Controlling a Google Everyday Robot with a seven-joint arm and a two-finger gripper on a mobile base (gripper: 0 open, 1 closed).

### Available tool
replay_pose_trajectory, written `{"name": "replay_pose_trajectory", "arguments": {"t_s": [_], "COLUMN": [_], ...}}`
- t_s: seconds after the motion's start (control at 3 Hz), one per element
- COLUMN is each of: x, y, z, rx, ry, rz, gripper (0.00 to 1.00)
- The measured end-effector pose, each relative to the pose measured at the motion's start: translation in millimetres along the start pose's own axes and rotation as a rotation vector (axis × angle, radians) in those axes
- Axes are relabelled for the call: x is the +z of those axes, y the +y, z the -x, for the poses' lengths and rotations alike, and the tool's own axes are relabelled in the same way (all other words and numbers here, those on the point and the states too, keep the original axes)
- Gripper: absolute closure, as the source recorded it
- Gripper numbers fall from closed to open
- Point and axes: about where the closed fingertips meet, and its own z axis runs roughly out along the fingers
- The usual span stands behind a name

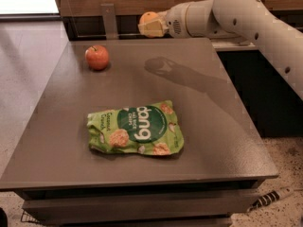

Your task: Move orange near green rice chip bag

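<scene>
Hand (151, 26) holds one orange (148, 17) above table (213, 126); one bag (135, 129), one apple (97, 57).

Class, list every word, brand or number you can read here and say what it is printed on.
"dang": white lettering on the green rice chip bag.
Smaller print on the bag: too blurred to read.
No text on the gripper, holding the orange above the far edge of the table.
</scene>
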Motion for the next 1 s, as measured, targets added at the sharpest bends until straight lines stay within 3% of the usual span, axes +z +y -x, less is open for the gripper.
{"name": "replay_pose_trajectory", "arguments": {"t_s": [0.33,1.0], "x": [-42.8,-116.0], "y": [16.0,37.9], "z": [-2.5,-63.9], "rx": [0.013,0.117], "ry": [-0.016,-0.071], "rz": [-0.032,-0.129], "gripper": [1.00,1.00]}}
